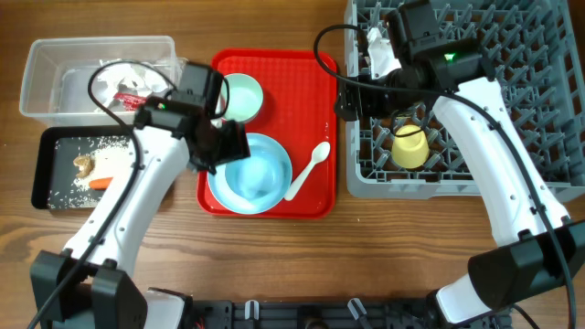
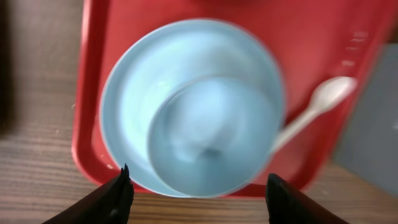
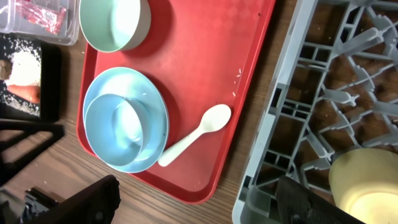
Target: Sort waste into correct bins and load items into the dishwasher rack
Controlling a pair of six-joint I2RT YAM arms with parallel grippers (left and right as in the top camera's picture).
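A light blue plate with a pale blue bowl on it sits at the front of the red tray. A pale green bowl sits at the tray's back. A white spoon lies right of the plate. My left gripper is open and empty above the plate's left edge; its wrist view shows the plate, bowl and spoon. My right gripper is open and empty over the gap between tray and grey rack. A yellow cup stands in the rack.
A clear tub at back left holds white tissue and a red wrapper. A black tray in front of it holds rice, brown scraps and a carrot.
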